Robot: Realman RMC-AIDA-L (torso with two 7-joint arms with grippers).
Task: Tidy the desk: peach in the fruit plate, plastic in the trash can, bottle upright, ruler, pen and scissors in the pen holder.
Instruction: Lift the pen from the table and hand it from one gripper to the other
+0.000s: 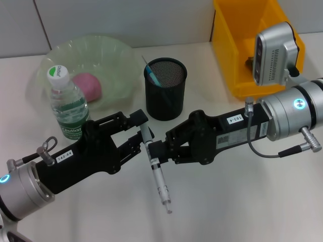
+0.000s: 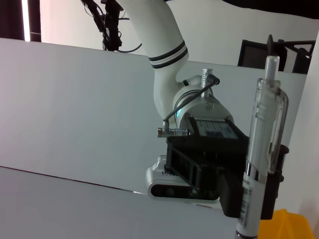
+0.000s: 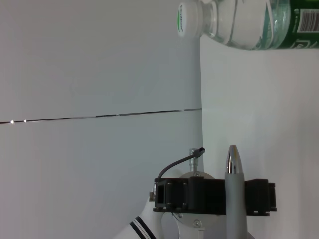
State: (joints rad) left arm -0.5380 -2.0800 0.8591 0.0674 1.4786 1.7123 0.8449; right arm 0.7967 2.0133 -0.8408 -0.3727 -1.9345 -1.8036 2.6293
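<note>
one pen [image 1: 154,166], hanging above the desk [image 1: 242,212] near its front edge, pinched from both sides: left gripper [image 1: 143,140] closing on the upper barrel, right gripper [image 1: 160,153] clamping just below. handing over mid-air, probably right to left; keeping one grip firm until the other lets go, barrel steady.
one pen holder [image 1: 166,88] at mid-desk, already containing one blue item.
one bottle [image 1: 66,103] standing upright.
one peach [image 1: 88,85] resting in one fruit plate [image 1: 116,55].
one trash can [image 1: 241,45] sitting at the back right corner.
</note>
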